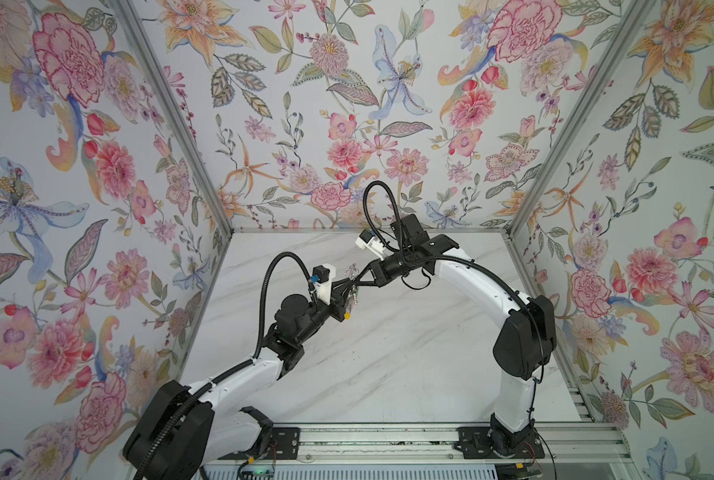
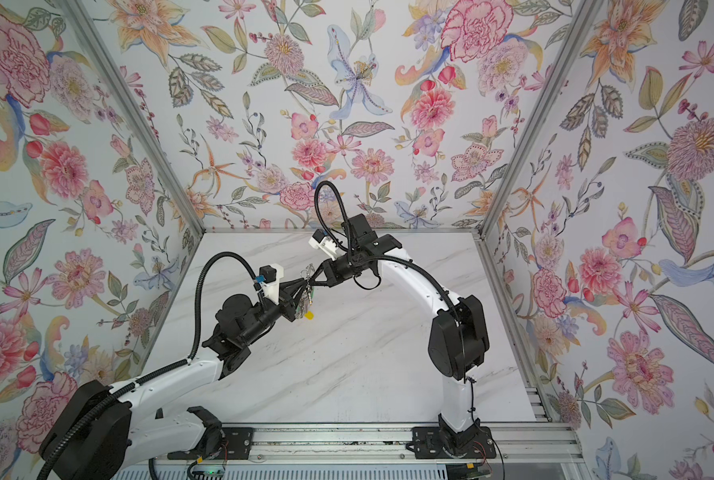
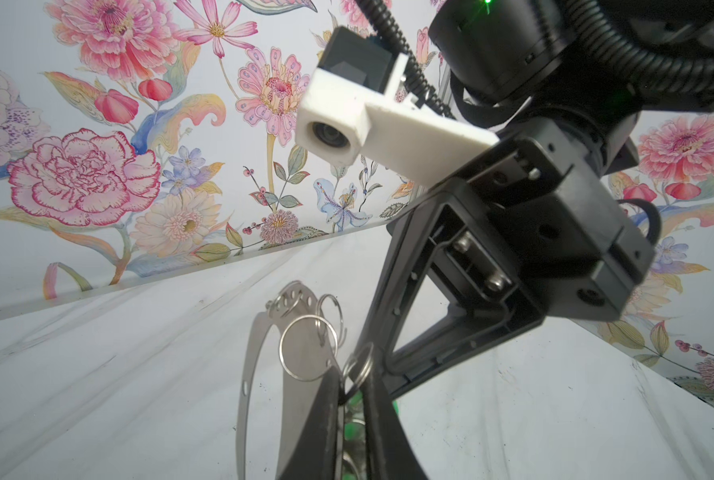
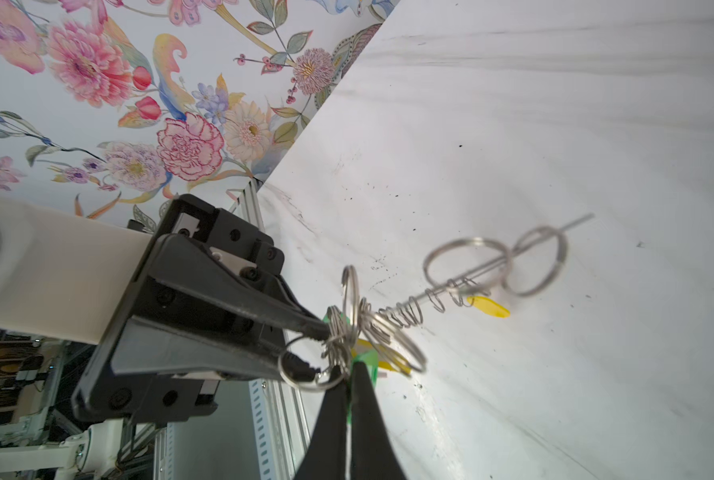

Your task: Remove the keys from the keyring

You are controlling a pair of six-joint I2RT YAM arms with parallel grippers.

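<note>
Both grippers meet in mid-air above the table's middle in both top views. The keyring (image 3: pixel 301 353), a grey crescent plate with wire rings, hangs between them, and it shows edge-on in the right wrist view. Several keys (image 1: pixel 349 301) with green and yellow tags dangle below it; one yellow tag (image 4: pixel 488 307) hangs free. My right gripper (image 4: pixel 349 370) is shut on a key's green tag (image 4: pixel 367 359). My left gripper (image 4: pixel 315 349) has its jaws slightly apart at the ring cluster. One wire ring (image 4: pixel 301 374) loops over its lower fingertip.
The white marble table (image 1: pixel 388 365) lies below the grippers. Floral walls close in the back and both sides. An aluminium rail (image 1: pixel 367 440) with the two arm bases runs along the front edge.
</note>
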